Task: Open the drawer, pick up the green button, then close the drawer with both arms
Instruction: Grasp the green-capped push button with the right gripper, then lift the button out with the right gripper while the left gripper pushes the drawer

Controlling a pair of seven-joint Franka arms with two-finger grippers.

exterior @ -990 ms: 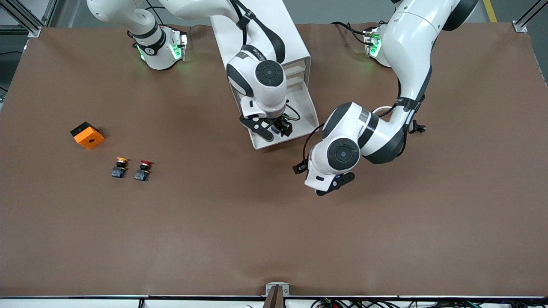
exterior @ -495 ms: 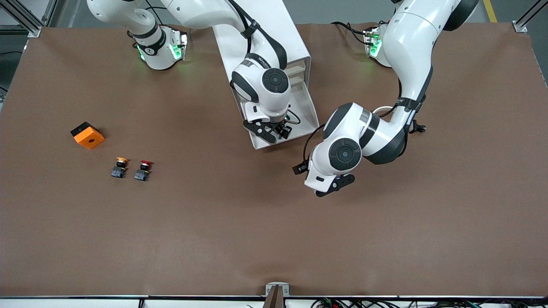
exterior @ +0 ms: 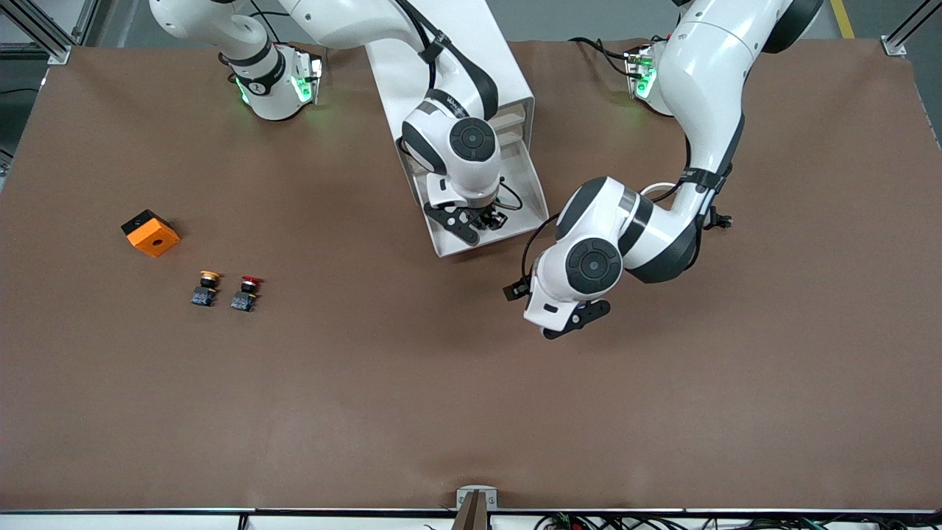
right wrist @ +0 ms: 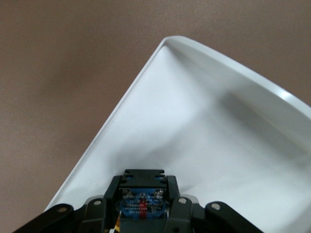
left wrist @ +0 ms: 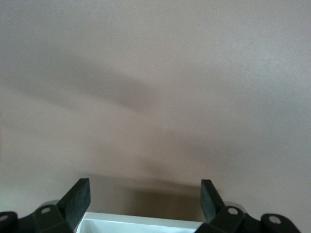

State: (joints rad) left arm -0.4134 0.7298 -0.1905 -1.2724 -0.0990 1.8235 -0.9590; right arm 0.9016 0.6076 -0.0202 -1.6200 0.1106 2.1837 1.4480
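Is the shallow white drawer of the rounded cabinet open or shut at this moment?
Open. The shallow white drawer is pulled out of the white rounded cabinet, its inside showing; the right hand is over it, shut on a blue-based button.

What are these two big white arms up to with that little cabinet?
The drawer of the white cabinet is pulled open. The right arm's tool is over the open drawer, shut on a small button with a blue base; its cap is hidden. The left arm waits, its tool open above the brown table just in front of the drawer. A yellow-capped button, a red-capped button and an orange block sit toward the right arm's end of the table.
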